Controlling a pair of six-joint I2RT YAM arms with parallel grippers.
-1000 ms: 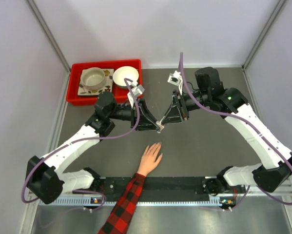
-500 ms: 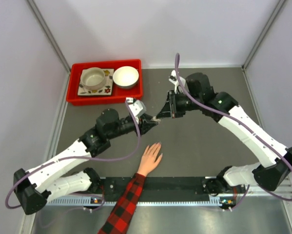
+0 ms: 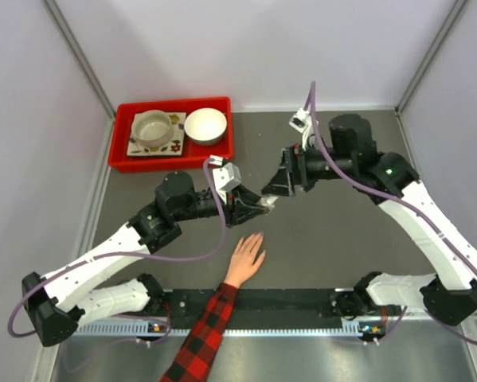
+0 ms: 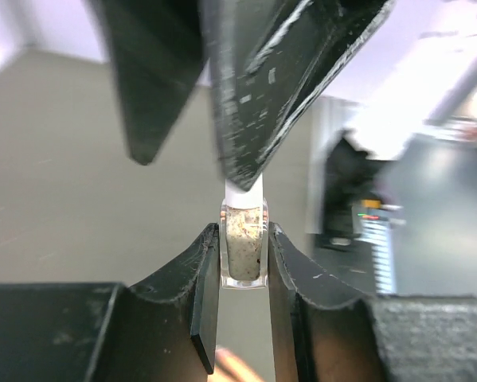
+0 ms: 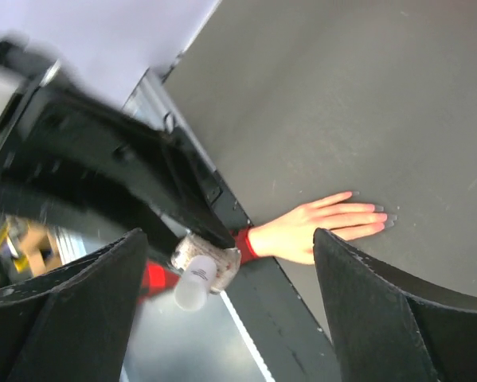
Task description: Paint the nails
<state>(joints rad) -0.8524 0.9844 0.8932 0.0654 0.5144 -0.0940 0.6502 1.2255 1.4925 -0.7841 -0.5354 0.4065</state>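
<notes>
A small glittery beige polish bottle (image 4: 244, 243) with a white cap (image 5: 192, 288) sits clamped between my left gripper's (image 4: 244, 263) jaws, cap pointing at the right gripper. In the top view the bottle (image 3: 266, 204) hangs above the grey table, just beyond a human hand (image 3: 246, 256) with a red-and-black plaid sleeve lying flat. My right gripper (image 3: 279, 185) stands wide open around the cap without touching it. In the right wrist view its gripper (image 5: 230, 243) frames the bottle (image 5: 209, 259) and the hand (image 5: 318, 231), whose tiny nails (image 5: 379, 213) show at the fingertips.
A red tray (image 3: 172, 107) at the back left holds a white bowl (image 3: 205, 125) and a cup (image 3: 153, 129) on a patterned plate. A black rail (image 3: 286, 301) runs along the near edge by the arm bases. Pale walls enclose the table.
The right gripper, pinched at the bottle's cap a second ago, has opened wide and drawn back slightly to the right. The left gripper has kept the bottle and stayed in nearly the same place.
</notes>
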